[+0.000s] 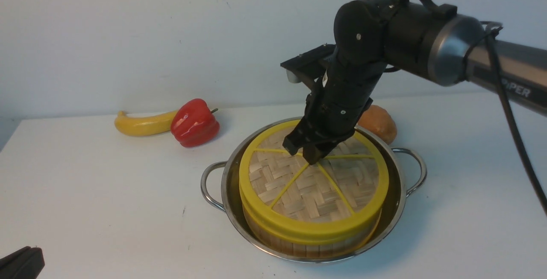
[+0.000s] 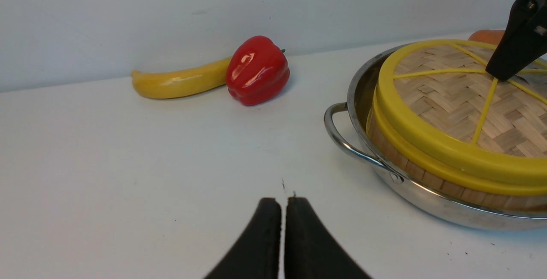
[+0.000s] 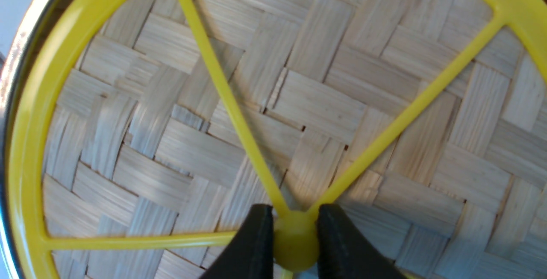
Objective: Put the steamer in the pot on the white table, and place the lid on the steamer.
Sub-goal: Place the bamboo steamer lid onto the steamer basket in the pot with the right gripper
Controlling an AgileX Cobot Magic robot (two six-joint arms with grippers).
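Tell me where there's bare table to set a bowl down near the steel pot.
Widest bare stretch of the white table: left of the shiny steel two-handled pot, in front of the yellow banana and red bell pepper. Also bare right of the pot. Crowded: behind the pot, where an orange-brown round item sits close.

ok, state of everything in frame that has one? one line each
lid: on the steamer, knob gripped
steamer: in the pot, covered
pot: upright, steamer inside
right gripper: closed on the lid's knob
left gripper: shut, empty, away from the pot
red pepper: lying loose, untouched
banana: lying loose beside the pepper
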